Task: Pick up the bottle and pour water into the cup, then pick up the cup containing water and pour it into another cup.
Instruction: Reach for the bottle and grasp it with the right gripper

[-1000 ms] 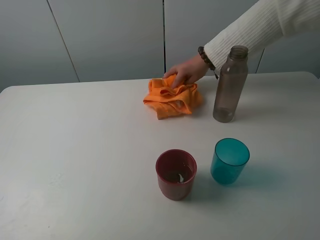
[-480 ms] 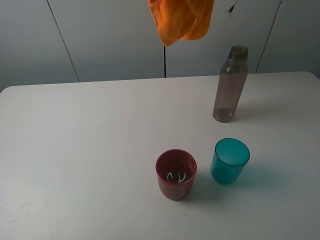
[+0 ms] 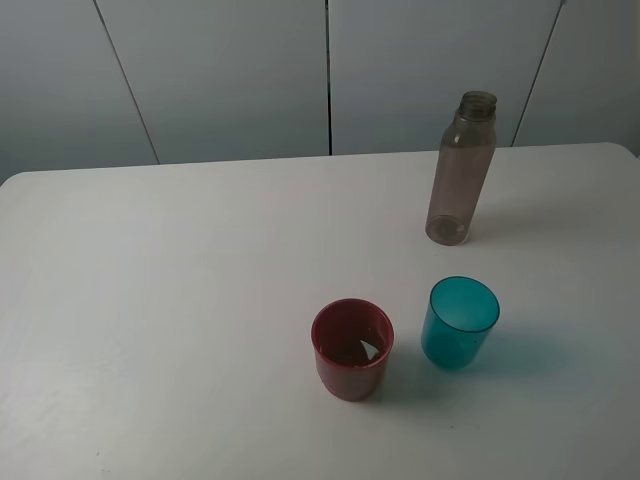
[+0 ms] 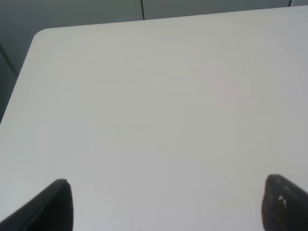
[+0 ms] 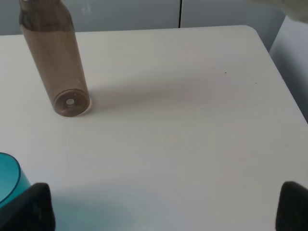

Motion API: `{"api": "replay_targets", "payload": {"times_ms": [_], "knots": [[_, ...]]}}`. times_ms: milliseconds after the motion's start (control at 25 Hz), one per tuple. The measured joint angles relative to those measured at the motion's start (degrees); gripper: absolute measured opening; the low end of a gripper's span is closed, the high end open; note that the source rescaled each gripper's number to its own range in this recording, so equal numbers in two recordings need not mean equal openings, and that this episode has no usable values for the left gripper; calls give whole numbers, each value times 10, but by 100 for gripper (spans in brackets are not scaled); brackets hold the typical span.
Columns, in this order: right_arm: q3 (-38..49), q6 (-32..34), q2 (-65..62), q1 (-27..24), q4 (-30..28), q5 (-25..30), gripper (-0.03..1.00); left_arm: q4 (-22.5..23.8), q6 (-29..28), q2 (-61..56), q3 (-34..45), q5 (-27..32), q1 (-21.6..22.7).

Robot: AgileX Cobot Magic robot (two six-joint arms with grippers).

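Observation:
The bottle (image 3: 460,170), tall and smoky grey-brown with no cap, stands upright at the back right of the white table (image 3: 180,300). In front of it sits the teal cup (image 3: 459,322), and the red cup (image 3: 352,348) is just left of that, with a small glint at its bottom. Neither arm shows in the exterior high view. My left gripper (image 4: 168,211) is open over bare table, nothing between its dark fingertips (image 4: 57,207). My right gripper (image 5: 161,211) is also open and empty, well short of the bottle (image 5: 55,57). The teal cup's rim (image 5: 7,178) is beside one fingertip.
Grey wall panels (image 3: 220,70) rise behind the table's far edge. The table's rounded corner and side edge (image 5: 284,91) lie to the right of the bottle. A pale blurred shape (image 5: 291,8) sits at the corner of the right wrist view.
A person's hand lifted the orange cloth off the table beside the bottle and carried it up out of view. The bottle and both cups have not moved.

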Motion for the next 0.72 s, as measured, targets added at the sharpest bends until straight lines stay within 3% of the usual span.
{"api": "replay_targets", "payload": {"times_ms": [720], "knots": [[0,0,0,0,0,0,99,0,0,0,0,0,0]]}}
